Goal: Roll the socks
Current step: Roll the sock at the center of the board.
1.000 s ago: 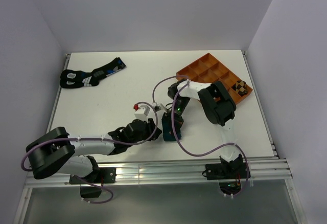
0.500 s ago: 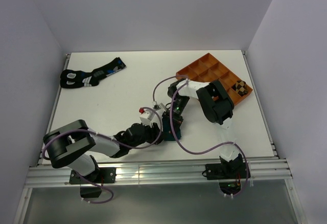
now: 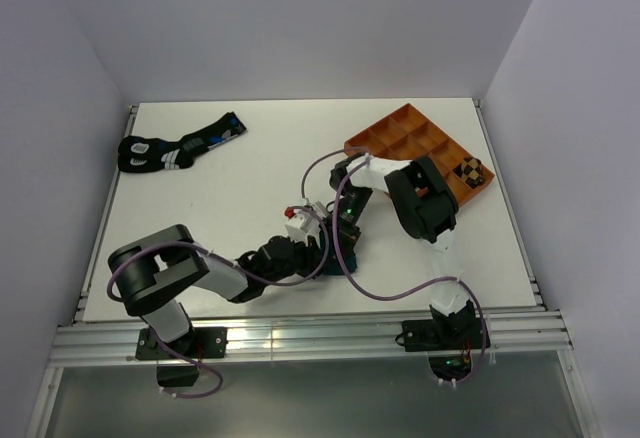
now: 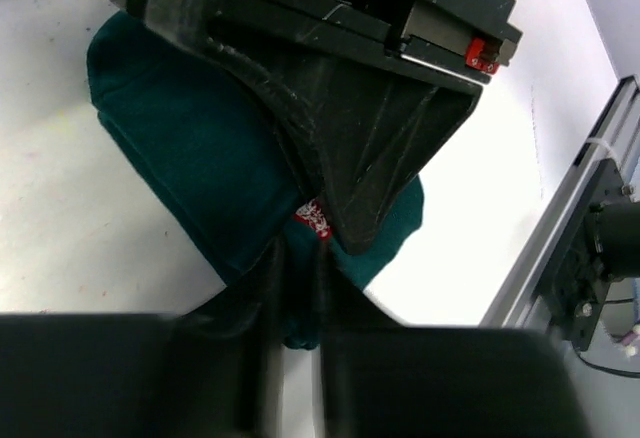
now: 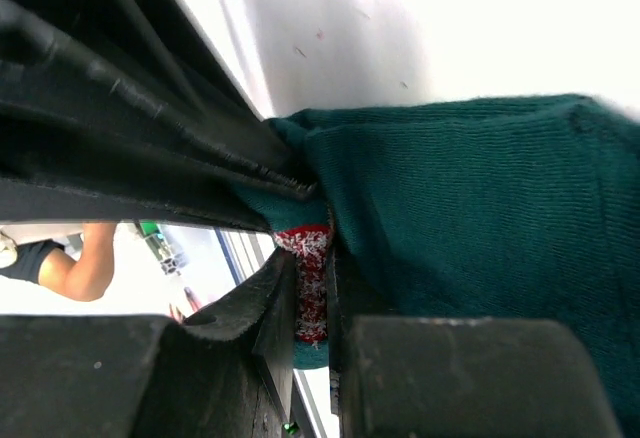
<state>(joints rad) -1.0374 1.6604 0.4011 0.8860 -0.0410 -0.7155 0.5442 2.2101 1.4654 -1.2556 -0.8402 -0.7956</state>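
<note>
Fabric of teal sock [image 4: 180,168] pinched mid-table by left gripper [image 4: 300,258] and right gripper [image 5: 312,268], both clamped tight, probably to stop slipping mid-roll.

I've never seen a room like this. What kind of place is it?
Probably a robot test booth: a white table boxed in by plain walls, a left arm and a right arm bolted to a metal rail, working on a teal sock.

bright even light, blown-out glare on the table [image 4: 480,208], heavy foreground blur in the left wrist view
</note>
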